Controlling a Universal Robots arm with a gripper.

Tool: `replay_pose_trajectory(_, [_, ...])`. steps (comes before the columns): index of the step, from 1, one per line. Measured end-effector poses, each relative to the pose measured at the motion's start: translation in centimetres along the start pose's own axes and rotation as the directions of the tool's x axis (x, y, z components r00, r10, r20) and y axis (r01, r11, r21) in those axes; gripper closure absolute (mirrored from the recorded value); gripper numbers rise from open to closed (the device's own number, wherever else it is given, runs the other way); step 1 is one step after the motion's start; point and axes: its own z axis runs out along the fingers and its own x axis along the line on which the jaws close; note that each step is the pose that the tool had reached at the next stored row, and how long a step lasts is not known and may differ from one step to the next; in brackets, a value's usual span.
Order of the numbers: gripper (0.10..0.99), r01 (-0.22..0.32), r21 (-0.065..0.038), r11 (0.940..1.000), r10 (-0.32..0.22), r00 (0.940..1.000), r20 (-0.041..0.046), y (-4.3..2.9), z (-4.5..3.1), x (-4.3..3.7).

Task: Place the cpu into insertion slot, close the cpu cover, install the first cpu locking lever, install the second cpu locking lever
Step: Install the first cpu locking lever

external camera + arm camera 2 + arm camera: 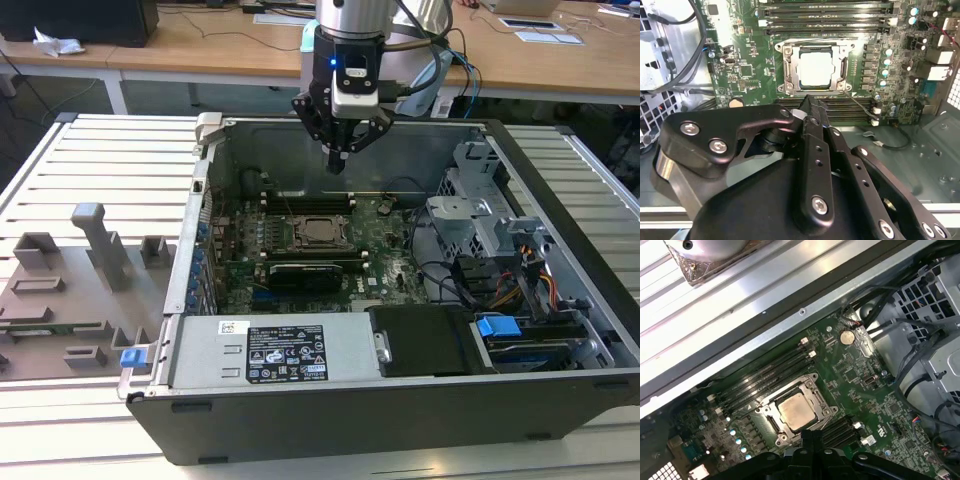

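Open computer case [400, 410], green circuit board [755, 75] inside, and the gripper [337, 163] hangs above it, fingers pressed together on nothing, near the cpu cover [788, 65] lying flat around the insertion slot [815, 49] where the cpu [816, 69] sits.

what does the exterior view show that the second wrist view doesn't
Exterior view: the whole open computer case, its power supply, and a grey fixture tray outside it at the exterior view's left. Second wrist view: close detail of the cpu cover lying flat around its window, plus a row of capacitors beside it. Both: the gripper, fingers together and empty, above the green board, where the cpu sits.
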Motion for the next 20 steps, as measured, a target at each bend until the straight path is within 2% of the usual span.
replay_pose_trajectory(5, [0.98,0.069,-0.001,0.9976,-0.069,0.9976,0.0009,0.0,0.0,0.0])
replay_pose_trajectory(9, [0.98,0.119,-0.002,0.9929,-0.119,0.9929,0.0017,0.0,0.0,0.0])
replay_pose_trajectory(14, [0.98,0.179,-0.003,0.9838,-0.179,0.9838,0.0027,0.0,0.0,0.0])
replay_pose_trajectory(20, [0.98,0.25,-0.005,0.9682,-0.25,0.9682,0.004,0.0,0.0,0.0])
